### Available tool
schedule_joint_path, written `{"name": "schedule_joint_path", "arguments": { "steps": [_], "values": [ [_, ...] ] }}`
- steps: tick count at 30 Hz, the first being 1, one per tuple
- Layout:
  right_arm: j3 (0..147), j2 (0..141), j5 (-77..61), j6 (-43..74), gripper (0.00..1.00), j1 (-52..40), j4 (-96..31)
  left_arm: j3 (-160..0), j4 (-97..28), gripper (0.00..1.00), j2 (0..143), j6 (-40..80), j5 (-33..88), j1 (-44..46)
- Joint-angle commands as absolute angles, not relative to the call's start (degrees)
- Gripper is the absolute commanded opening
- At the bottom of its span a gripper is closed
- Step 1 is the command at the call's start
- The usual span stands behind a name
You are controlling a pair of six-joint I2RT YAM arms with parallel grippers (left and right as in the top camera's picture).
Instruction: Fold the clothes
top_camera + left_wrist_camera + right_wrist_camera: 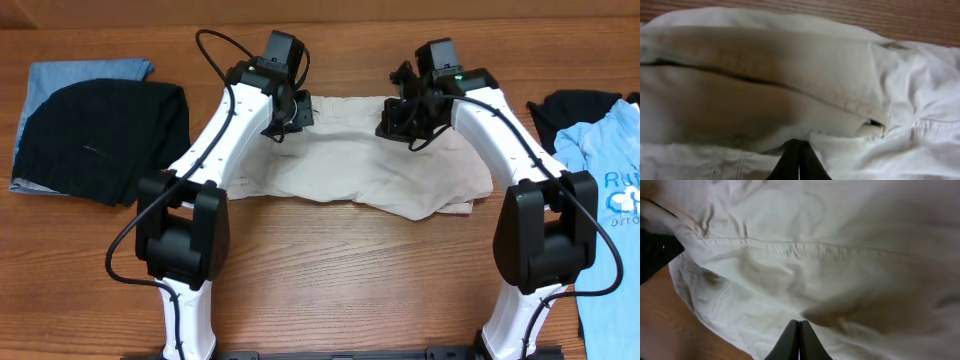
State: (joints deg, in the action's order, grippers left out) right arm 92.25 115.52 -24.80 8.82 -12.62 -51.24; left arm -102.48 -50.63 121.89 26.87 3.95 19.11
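Observation:
The pale beige shorts (360, 165) lie spread across the middle of the table, rumpled, with their far edge under both grippers. My left gripper (295, 112) is at the far left part of the shorts. In the left wrist view its jaws (799, 144) are shut and empty above the shorts (790, 80). My right gripper (402, 118) is at the far right part. In the right wrist view its jaws (800, 323) are shut and empty above the cloth (830, 265), and a seam runs across above them.
A black knit garment (100, 125) lies on a blue cloth (90, 72) at the left. A light blue T-shirt with dark blue lettering (605, 190) lies at the right edge, with a dark garment (575, 105) behind it. Bare wooden table (350, 280) shows in front.

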Motion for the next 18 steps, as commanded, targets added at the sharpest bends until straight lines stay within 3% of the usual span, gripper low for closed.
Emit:
{"name": "schedule_joint_path", "arguments": {
  "steps": [1, 7, 18],
  "values": [
    [92.95, 115.52, -21.67, 8.95, 0.04, -13.47, -50.15, -102.48, -48.53, 0.04, 123.48, 27.0, 1.58, 19.05],
    [92.95, 119.96, -19.2, 8.95, 0.04, -13.5, -45.39, -102.48, -44.86, 0.04, 126.15, 26.98, -6.24, 18.76],
    [92.95, 124.75, -4.49, 8.97, 0.05, -13.1, -31.46, -98.28, -36.21, 0.04, 126.56, 24.38, -6.63, 15.11]
  ]
}}
